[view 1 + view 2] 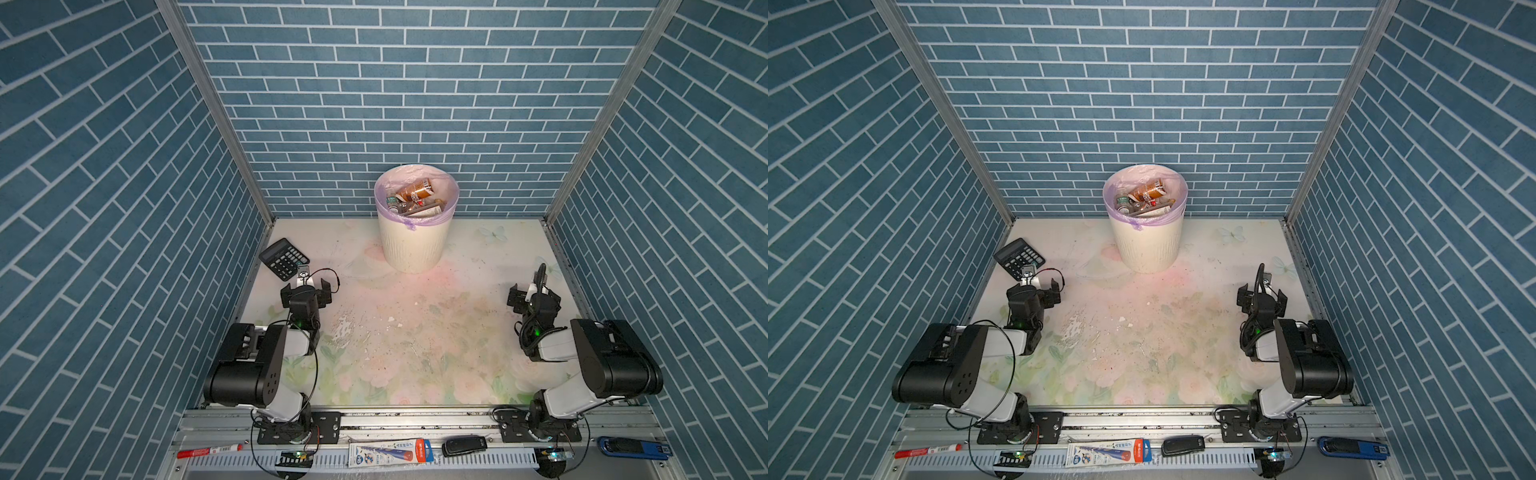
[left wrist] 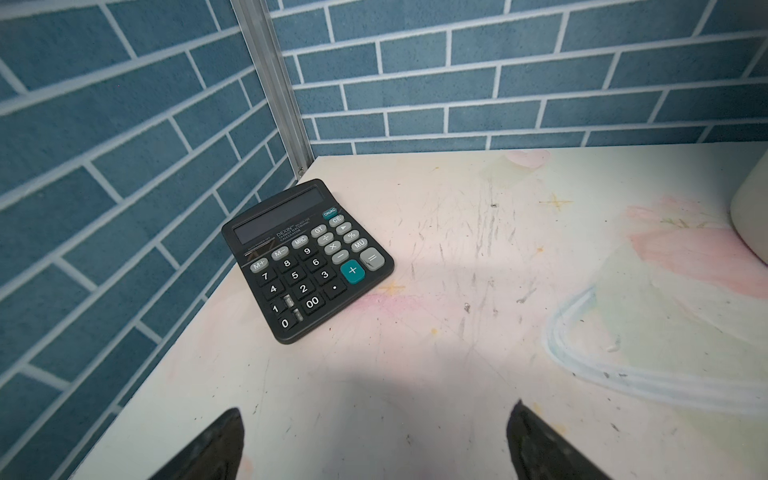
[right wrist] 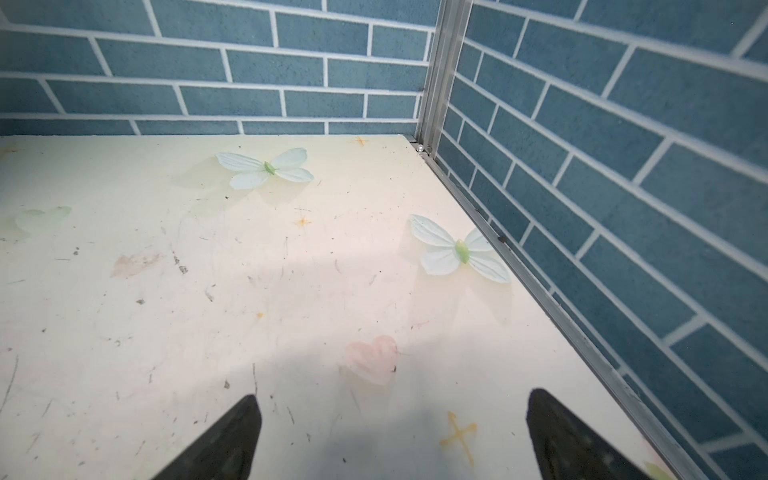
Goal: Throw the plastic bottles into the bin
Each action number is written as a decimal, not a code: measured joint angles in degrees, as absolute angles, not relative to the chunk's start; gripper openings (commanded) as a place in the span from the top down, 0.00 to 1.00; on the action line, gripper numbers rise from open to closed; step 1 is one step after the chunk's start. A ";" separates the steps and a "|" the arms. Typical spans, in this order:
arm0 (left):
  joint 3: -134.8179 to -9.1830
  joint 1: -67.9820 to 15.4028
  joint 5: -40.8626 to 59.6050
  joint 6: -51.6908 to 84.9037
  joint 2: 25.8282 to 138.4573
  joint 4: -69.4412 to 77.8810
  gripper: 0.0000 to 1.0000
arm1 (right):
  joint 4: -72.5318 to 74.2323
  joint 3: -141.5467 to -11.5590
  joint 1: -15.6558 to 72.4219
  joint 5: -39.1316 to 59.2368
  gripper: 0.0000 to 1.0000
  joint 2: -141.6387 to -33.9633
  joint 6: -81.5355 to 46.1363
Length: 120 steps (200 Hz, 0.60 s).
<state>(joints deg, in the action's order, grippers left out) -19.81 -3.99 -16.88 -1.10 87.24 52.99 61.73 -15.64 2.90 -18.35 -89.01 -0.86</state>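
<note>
Several plastic bottles (image 1: 415, 190) lie inside the bin (image 1: 409, 249), upper centre in both top views, by the back wall. Jaws of the left gripper (image 2: 376, 415) wide, holding nothing, calculator (image 2: 307, 257) near. Jaws of the right gripper (image 3: 394, 397) wide, holding nothing, centre right.

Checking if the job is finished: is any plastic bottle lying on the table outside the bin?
No: in both top views the bottles lie inside the bin, and beside it the table holds only a calculator.
</note>
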 measured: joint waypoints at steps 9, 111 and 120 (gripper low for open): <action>-19.81 -4.03 -16.88 -1.13 87.24 52.99 0.01 | 61.17 -15.94 2.90 -18.13 0.01 -89.01 -1.10; -19.92 -4.05 -16.91 -1.15 87.24 52.95 0.01 | 55.35 -18.28 2.09 -15.38 0.01 -89.01 -1.30; -19.92 -4.05 -16.93 -1.15 87.24 52.95 0.01 | 54.94 -18.87 1.83 -14.92 0.01 -89.01 -1.32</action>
<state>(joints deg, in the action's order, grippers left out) -19.92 -4.05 -16.93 -1.15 87.24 52.95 54.94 -18.87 1.83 -14.92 -89.01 -1.32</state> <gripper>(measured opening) 0.994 0.993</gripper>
